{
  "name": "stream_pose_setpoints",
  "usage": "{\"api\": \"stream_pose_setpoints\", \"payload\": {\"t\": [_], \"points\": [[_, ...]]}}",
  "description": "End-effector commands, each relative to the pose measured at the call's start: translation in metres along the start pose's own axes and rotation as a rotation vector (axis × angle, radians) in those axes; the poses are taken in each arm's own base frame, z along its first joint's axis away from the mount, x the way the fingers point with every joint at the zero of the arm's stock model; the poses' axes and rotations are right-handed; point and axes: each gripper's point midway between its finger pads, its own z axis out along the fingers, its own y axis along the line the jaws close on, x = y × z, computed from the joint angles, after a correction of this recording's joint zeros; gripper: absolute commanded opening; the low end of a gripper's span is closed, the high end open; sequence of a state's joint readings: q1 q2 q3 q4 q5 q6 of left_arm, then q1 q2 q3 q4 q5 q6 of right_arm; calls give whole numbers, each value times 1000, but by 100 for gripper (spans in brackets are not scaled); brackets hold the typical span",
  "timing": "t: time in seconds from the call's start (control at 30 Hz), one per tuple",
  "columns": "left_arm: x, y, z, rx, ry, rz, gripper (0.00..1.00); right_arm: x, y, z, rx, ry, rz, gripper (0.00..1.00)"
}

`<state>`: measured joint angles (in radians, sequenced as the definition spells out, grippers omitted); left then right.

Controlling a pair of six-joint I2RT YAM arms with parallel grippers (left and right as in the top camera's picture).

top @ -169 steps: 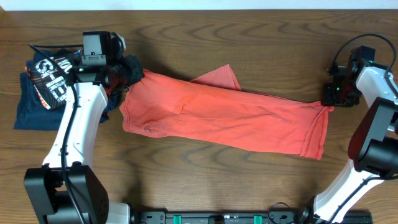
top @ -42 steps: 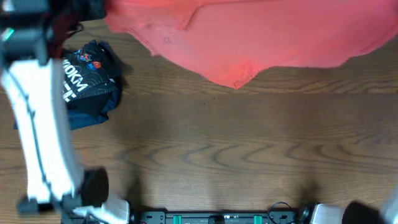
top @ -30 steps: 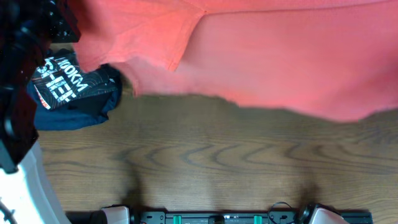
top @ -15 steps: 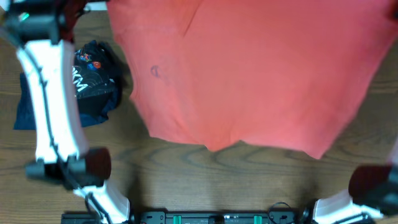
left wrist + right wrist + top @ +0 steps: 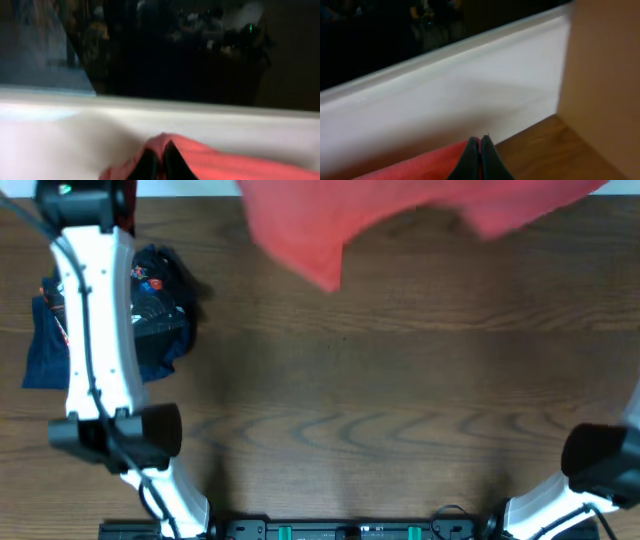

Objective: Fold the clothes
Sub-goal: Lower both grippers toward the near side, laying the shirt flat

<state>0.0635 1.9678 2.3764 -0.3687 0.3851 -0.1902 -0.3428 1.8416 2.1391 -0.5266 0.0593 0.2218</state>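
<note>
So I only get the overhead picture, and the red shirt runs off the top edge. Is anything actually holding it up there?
Observer: Yes. The left wrist camera shows the left hand pinched shut on a fold of the shirt.
Visitor: And the other side?
Observer: The right wrist camera shows the right hand shut as well, with red cloth caught at its fingertips.

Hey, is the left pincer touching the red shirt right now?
Touching. The left wrist view shows the left pincer shut on a bunched fold of the coral-red shirt.
</note>
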Motion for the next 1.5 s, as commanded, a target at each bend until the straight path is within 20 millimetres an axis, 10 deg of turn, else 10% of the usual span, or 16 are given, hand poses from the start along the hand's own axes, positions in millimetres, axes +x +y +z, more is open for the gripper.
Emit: {"api": "stream_pose_setpoints", "payload": {"t": [0.0,0.3,0.63,1.2,1.47], "points": [[-4,7,-36,-87,69,-14,6,-11,-53,-20,209,2,-38,1],[180,21,-126,-251,876,-216,6,128,-102,-38,389,547,-155,1],[292,22,-195,-320,1377,-359,6,250,-162,-94,560,1011,-164,1],[417,9,-317,-378,1832,-513,6,403,-187,-182,555,1501,18,1],[437,2,-350,-391,1782,-511,6,407,-184,-191,546,1507,46,1]]}}
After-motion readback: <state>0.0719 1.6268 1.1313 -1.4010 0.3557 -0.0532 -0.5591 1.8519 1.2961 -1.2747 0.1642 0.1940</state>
